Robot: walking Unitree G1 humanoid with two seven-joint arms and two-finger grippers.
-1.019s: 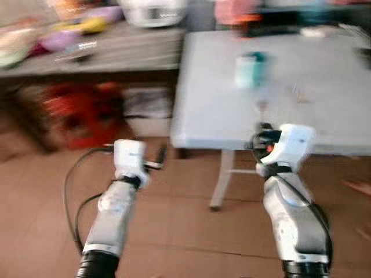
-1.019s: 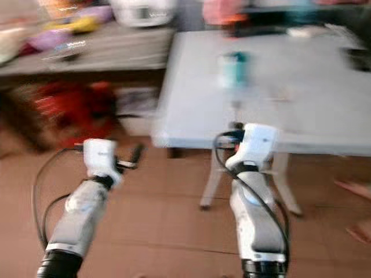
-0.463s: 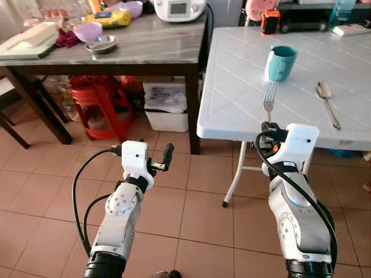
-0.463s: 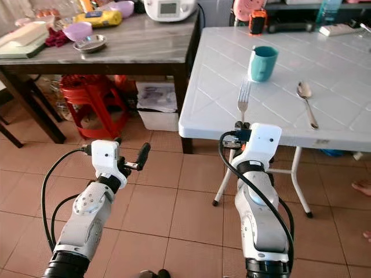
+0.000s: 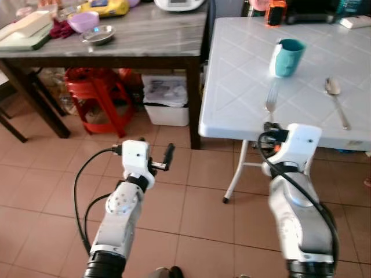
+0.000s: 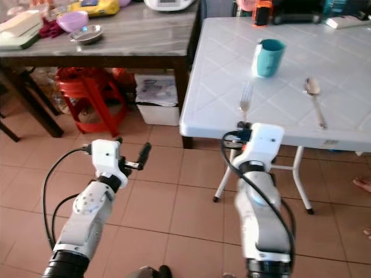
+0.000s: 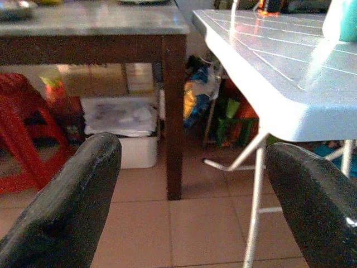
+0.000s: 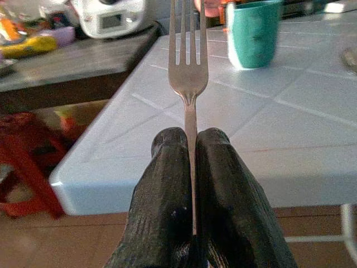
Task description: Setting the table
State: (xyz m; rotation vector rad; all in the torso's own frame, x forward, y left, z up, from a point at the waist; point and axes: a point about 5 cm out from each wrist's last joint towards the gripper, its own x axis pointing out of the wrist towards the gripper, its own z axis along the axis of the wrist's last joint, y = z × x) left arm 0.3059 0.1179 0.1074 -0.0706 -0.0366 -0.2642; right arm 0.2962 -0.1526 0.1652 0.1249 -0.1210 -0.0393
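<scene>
A white table (image 5: 243,75) stands ahead on the right, with a teal cup (image 5: 287,57) and a spoon (image 5: 337,102) on it. My right gripper (image 8: 191,148) is shut on the handle of a metal fork (image 8: 187,61), whose tines point up and forward over the table's near edge (image 5: 271,99). The right arm is at the table's front edge. My left gripper (image 5: 167,157) is open and holds nothing, out over the tiled floor left of the table; its fingers (image 7: 67,206) frame the table's leg.
A dark-legged stone-topped table (image 5: 116,43) at the back left carries a metal bowl (image 5: 97,36), a purple bowl (image 5: 83,22) and a white appliance. Under it sit a red stool (image 5: 93,98) and a white bin (image 5: 168,101). The white table's folding legs (image 5: 237,176) stand close ahead.
The view was blurred a second ago and is sharp now; the camera has shifted a little. The fork stays in my right gripper near the table's edge. The left gripper has moved a little.
</scene>
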